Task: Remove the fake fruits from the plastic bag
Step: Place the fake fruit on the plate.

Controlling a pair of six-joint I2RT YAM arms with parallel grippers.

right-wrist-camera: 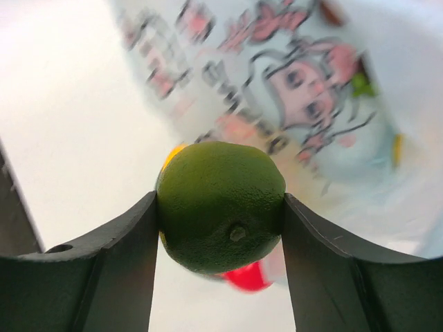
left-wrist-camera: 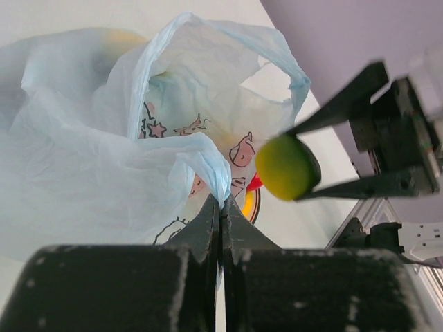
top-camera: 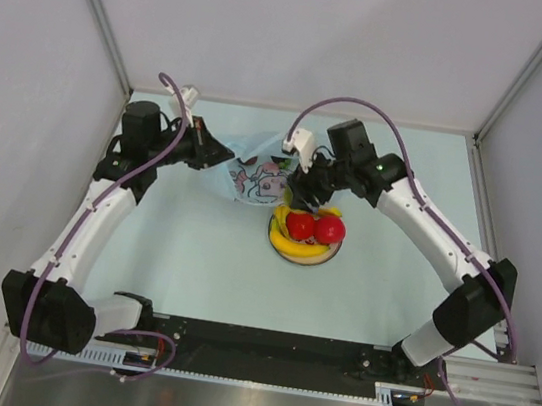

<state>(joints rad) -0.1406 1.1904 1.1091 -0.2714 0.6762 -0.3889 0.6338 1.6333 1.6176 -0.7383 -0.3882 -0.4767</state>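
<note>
While the right gripper (right-wrist-camera: 220,200) clamps a round green fruit (right-wrist-camera: 221,228) between its two curved, matte black fingers (right-wrist-camera: 111,277), the fruit's skin shows glossy and faintly dimpled, with a small stem scar facing the wrist camera. Just behind it is the plastic bag (left-wrist-camera: 90,173), thin, crinkly and translucent pale blue (printed with pink-and-dark cartoon figures), its mouth gaping open towards the left wrist camera. The left gripper (left-wrist-camera: 220,206) is pinched tight on a fold of the bag's rim, its jaws closed with the film between them. Just beside the right gripper, on its near side, sits a round cream plate (top-camera: 327,258) carrying a curved banana (top-camera: 295,249) and two shiny red balls (top-camera: 300,225), all outside the bag. The table (top-camera: 192,263) is smooth and pale mint; plain lavender-grey walls (top-camera: 326,29) enclose it on three sides, and a black rail (top-camera: 262,341) runs along its near edge.
</note>
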